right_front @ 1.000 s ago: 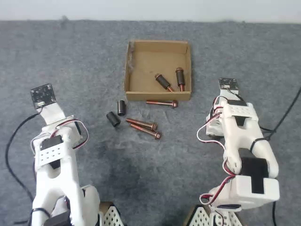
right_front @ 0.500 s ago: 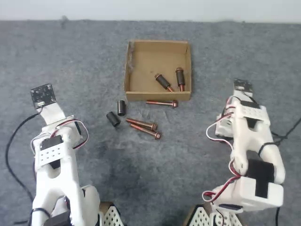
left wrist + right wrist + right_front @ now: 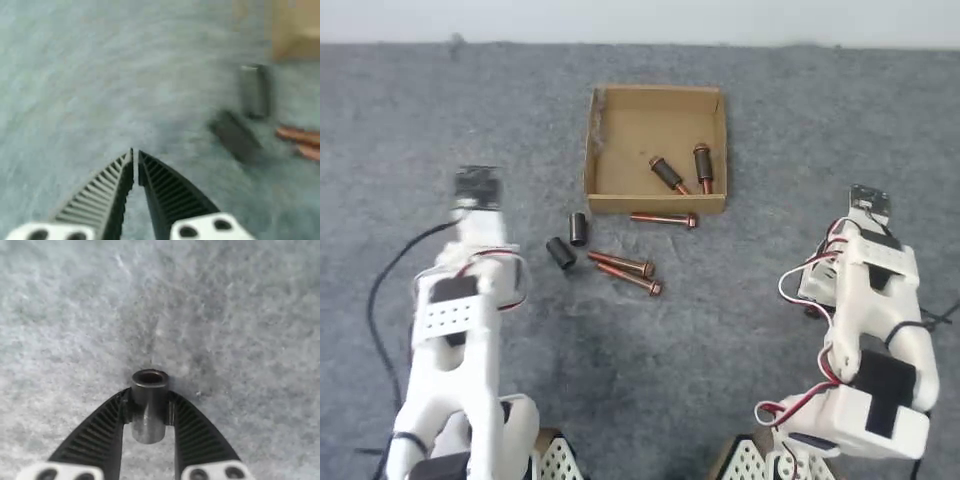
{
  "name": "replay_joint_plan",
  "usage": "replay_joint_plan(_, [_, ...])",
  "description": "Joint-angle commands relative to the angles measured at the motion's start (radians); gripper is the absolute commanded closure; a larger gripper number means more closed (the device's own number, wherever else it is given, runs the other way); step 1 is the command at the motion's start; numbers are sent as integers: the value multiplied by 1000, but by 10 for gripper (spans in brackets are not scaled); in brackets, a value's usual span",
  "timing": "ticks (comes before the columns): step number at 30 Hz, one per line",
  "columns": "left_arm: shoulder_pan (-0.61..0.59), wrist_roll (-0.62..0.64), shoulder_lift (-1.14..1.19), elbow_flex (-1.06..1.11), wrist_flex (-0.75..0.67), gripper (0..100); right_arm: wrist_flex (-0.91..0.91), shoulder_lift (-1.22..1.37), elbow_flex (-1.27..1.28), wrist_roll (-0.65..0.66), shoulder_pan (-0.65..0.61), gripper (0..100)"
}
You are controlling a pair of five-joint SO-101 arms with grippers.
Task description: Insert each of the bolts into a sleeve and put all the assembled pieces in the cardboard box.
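Note:
The cardboard box holds two bolts in sleeves. In front of it lie three bare copper bolts and two black sleeves. My left gripper is shut and empty, low over the carpet short of the sleeves. My right gripper is shut on a third black sleeve, its open bore facing away over bare carpet. The right arm stands well to the right of the box.
Grey carpet covers the whole table. Cables trail beside both arm bases. A corner of the box lies beyond the sleeves and the bolt ends to the right of them in the left wrist view.
The left arm has swung right, toward the loose sleeves. The right arm has moved right and back, away from the box.

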Motion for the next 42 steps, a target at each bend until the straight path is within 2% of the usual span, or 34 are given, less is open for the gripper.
replay_joint_plan(1, [97,-203,2,-133,163,987,-21,-56,3,37,18,991])
replay_joint_plan(9, [169,-287,44,-367,379,987,-16,-56,8,44,18,991])
replay_joint_plan(11, [181,-292,121,-458,453,987,-15,-56,8,44,18,991])
replay_joint_plan(15, [218,-397,321,-645,637,987,-16,-56,8,44,18,991])
replay_joint_plan(18, [244,-436,462,-768,710,987,-21,-56,8,44,18,991])
replay_joint_plan(24, [328,-448,620,-901,724,987,-21,-56,8,44,18,991])
replay_joint_plan(35, [514,-689,640,-898,724,926,-22,-56,8,44,18,991])
replay_joint_plan(42, [562,-721,657,-898,712,926,-22,-56,11,78,18,991])
